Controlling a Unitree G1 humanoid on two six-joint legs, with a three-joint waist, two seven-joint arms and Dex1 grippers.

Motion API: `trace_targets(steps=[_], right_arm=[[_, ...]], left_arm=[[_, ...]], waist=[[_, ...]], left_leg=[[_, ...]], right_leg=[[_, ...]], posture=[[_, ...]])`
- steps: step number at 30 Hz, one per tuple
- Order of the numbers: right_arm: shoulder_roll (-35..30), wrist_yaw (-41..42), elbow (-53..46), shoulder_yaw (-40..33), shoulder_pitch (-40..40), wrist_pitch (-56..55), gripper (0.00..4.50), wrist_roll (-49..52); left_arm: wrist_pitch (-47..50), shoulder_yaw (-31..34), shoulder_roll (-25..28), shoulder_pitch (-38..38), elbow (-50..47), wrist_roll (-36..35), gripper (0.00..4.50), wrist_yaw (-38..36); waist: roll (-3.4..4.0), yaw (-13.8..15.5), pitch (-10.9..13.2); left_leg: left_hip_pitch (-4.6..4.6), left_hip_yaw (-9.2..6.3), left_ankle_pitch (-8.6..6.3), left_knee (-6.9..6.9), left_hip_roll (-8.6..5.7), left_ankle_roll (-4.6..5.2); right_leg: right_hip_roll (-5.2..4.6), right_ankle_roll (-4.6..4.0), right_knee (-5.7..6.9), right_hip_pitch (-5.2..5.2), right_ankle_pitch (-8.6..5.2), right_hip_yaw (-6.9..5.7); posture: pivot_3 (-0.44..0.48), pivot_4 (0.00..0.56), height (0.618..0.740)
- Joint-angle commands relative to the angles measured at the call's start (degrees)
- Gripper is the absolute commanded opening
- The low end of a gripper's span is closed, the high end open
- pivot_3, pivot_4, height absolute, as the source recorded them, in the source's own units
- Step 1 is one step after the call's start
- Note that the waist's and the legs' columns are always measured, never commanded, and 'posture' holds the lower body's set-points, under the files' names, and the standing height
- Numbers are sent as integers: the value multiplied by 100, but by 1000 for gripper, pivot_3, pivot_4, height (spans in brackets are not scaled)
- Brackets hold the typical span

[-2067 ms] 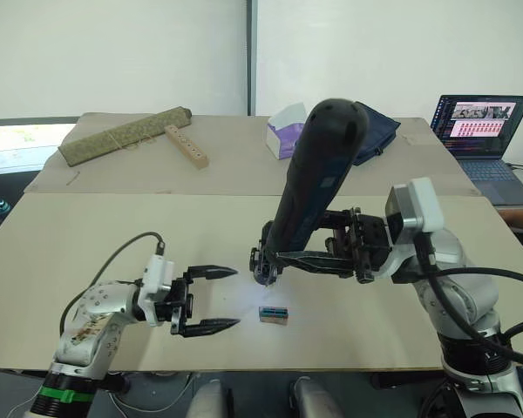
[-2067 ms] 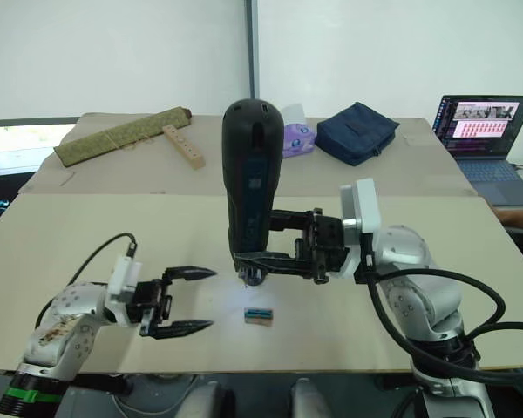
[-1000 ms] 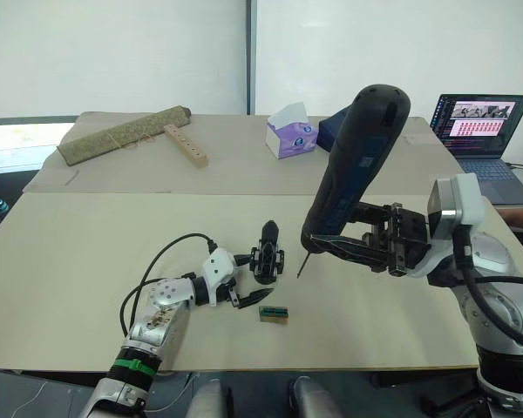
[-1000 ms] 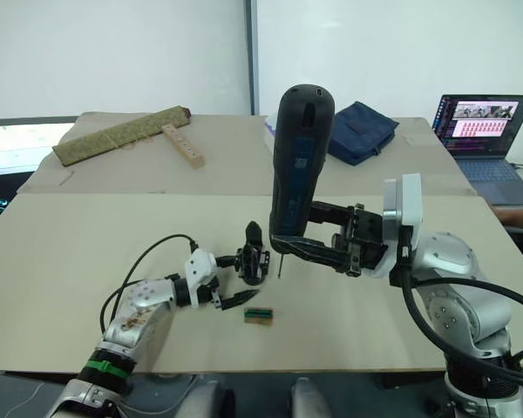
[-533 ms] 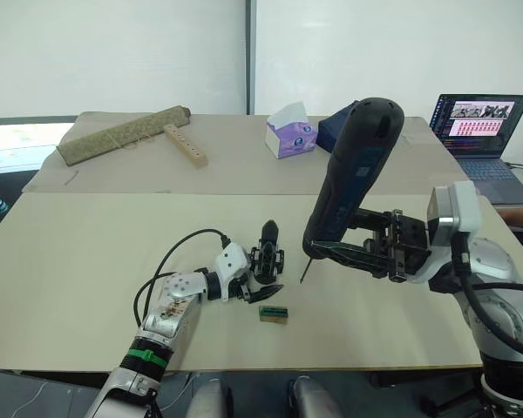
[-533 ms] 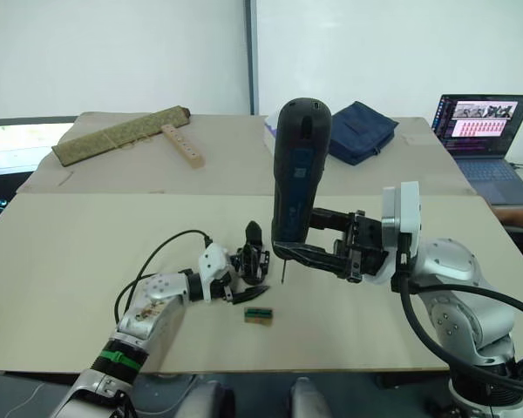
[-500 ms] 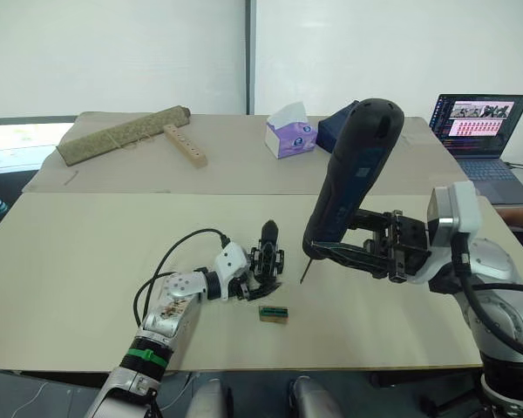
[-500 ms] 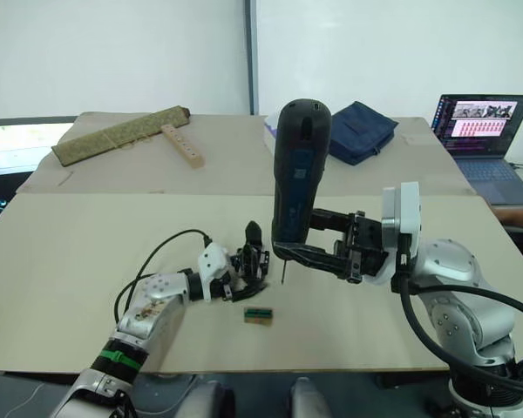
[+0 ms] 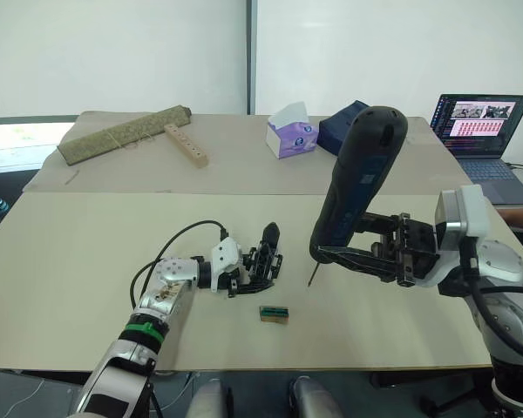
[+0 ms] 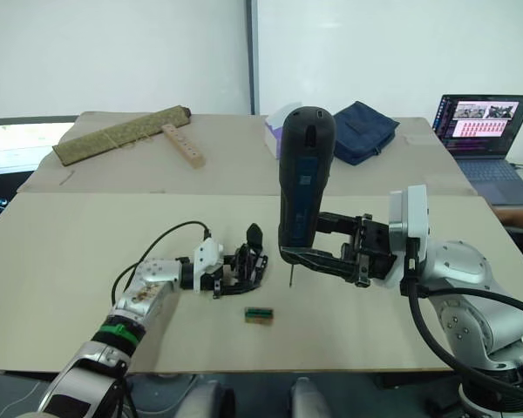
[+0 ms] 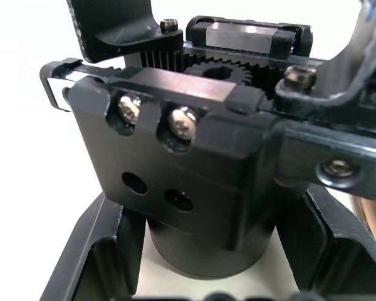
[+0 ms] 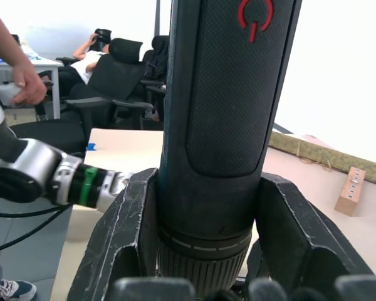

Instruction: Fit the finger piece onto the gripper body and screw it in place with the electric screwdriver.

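The gripper body (image 9: pixel 268 254), a small black assembly with one upright pointed finger, stands mid-table. My left gripper (image 9: pixel 260 266) is shut on it; in the left wrist view its fingers (image 11: pixel 93 254) flank the round base of the gripper body (image 11: pixel 194 169), whose screws and gear teeth show. My right gripper (image 9: pixel 328 253) is shut on the electric screwdriver (image 9: pixel 359 187), held upright and slightly tilted. The bit tip hangs well above the table, a short way right of the gripper body. The right wrist view shows the screwdriver (image 12: pixel 229 113) between the fingers (image 12: pixel 122 241). The finger piece is on the gripper body.
A small green-and-tan block (image 9: pixel 274 313) lies in front of the gripper body. On the far table sit a tissue box (image 9: pixel 288 136), a navy bag (image 10: pixel 360 131), a drilled wooden block (image 9: pixel 186 144) and a rolled mat (image 9: pixel 122 135). A laptop (image 9: pixel 480 131) stands far right. A person's hand (image 12: pixel 26 78) shows.
My left gripper has closed around the gripper body's base, where its fingers were spread beside it before. The right arm has carried the screwdriver slightly to the right.
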Motion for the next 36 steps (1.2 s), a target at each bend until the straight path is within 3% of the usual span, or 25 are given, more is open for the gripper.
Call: trace_targets(steps=[1, 9, 13, 14, 23, 27, 36], right_arm=[[-80, 28, -239, -202, -138, -17, 1824, 258], [-162, 46, -279, -227, -165, 75, 1824, 329], [-212, 52, -309, -218, -160, 137, 1824, 412], [-227, 50, -318, -209, -161, 157, 1824, 442], [-242, 35, -287, -247, -180, 199, 1824, 459], [-215, 18, -236, -206, -232, 197, 1824, 424], [-212, 51, -146, -124, -376, 230, 1824, 392]], left_arm=[[-430, -11, -125, -214, 536, -52, 2386, -505], [-532, 54, -219, -413, 1154, 201, 2386, -413], [-538, 193, -126, -292, 1026, 175, 4304, -265], [-520, 246, -76, -216, 919, 128, 4435, -251], [112, 480, 380, 942, -1083, -131, 4435, 160], [648, 452, 303, 1283, -1793, -136, 4435, 669], [1084, 147, -36, 1308, -2133, 109, 4435, 1336]], waist=[[0, 1, 0], [1, 32, 0], [1, 30, -1], [1, 22, -1], [1, -98, 0], [1, -31, 0], [1, 36, 0]], left_leg=[[0, 0, 0, 0, 0, 0], [5, -2, -1, 6, -2, 1], [8, -3, -1, 9, -1, 1], [8, -3, -1, 8, -1, 1], [13, -9, -1, -1, 13, 1], [11, -6, -1, 4, 9, 1], [6, -2, -1, 6, 3, 1]], right_leg=[[0, 0, -1, 0, 0, 0], [-1, 3, 2, 9, 1, 0], [-1, 4, 5, 11, 2, 0], [-1, 4, 5, 11, 2, 1], [8, 2, 16, 2, 2, 1], [0, 3, 13, 4, 2, 2], [-3, 4, 5, 5, 3, 2]], posture=[[0, 150, 740], [0, 150, 740], [0, 150, 740], [0, 150, 740], [0, 150, 740], [0, 150, 740], [0, 150, 740]])
